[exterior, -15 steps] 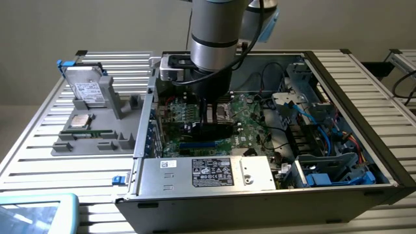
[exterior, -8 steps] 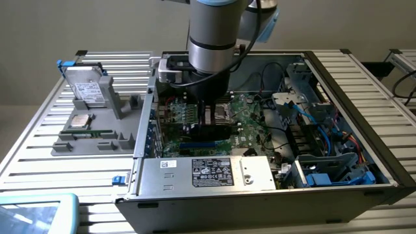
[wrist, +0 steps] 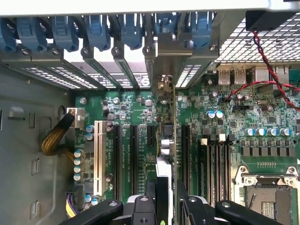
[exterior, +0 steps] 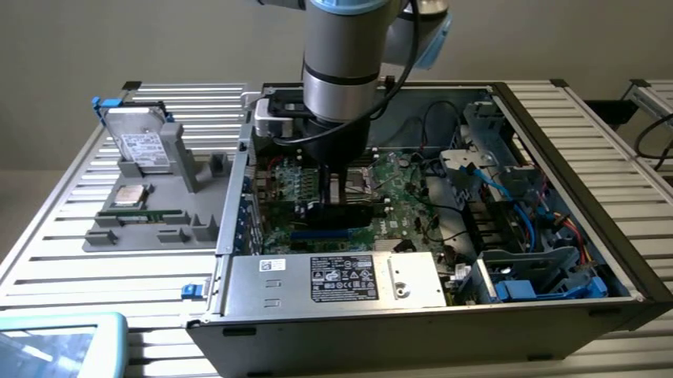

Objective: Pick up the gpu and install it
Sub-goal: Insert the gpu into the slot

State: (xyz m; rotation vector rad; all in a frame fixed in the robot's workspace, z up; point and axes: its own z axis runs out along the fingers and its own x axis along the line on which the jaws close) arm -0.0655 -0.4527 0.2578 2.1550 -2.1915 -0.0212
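The slatted bench (exterior: 42,268) carries the open computer case (exterior: 421,335), and the arm (exterior: 342,55) reaches straight down into that case. The green motherboard (wrist: 126,108) lies on the case's floor. Inside the case the gpu (exterior: 347,216) stands on edge over the expansion slots (wrist: 133,154), its metal bracket (wrist: 164,70) against the case's rear wall. The jaws are clamped narrow on its two faces. Whether it is fully seated cannot be told.

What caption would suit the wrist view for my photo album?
The gripper grips the gpu edge-on over the motherboard slots inside the open computer case.
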